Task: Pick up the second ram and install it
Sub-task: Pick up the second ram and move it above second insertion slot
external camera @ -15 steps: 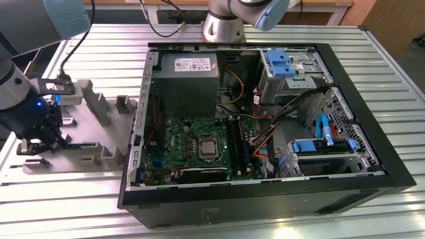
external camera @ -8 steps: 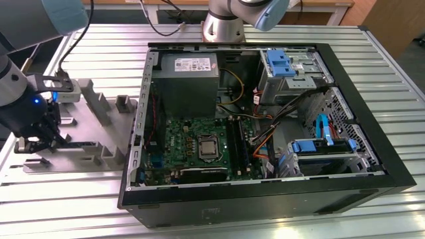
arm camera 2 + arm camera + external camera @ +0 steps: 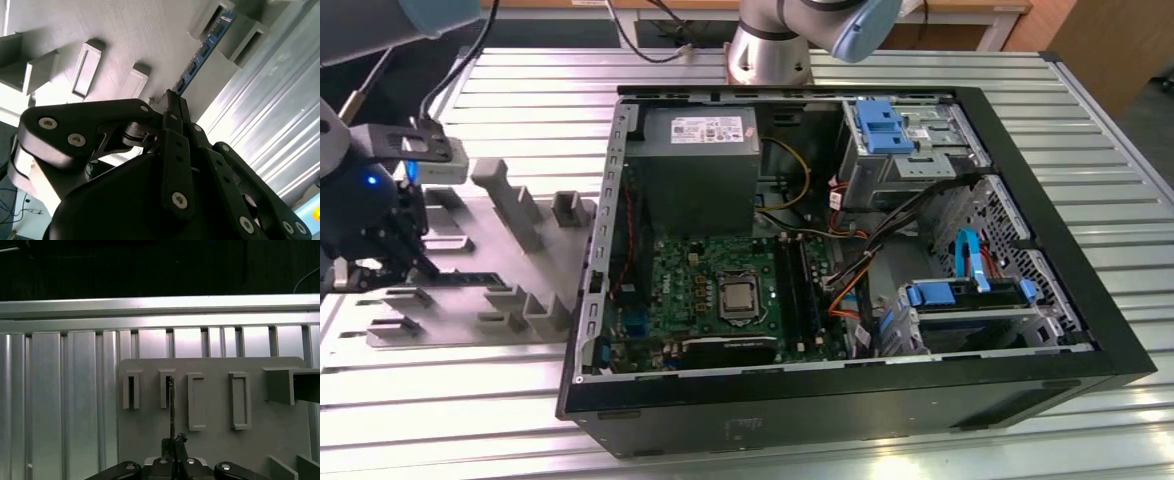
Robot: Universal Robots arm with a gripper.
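Observation:
The second ram is a thin dark stick held on edge above the fixture plate at the exterior view's left. My gripper hangs over the end of the stick farther from the case. In the second wrist view the ram shows its blue face and black chips, its far end above a slotted block, and the gripper is shut on its near end. In the first wrist view the ram is edge-on and runs from the gripper towards a slot.
An open black computer case lies to the exterior view's right of the fixture, with its green motherboard and dark memory slots facing up. The arm's base stands behind it. Upright grey blocks rise from the fixture.

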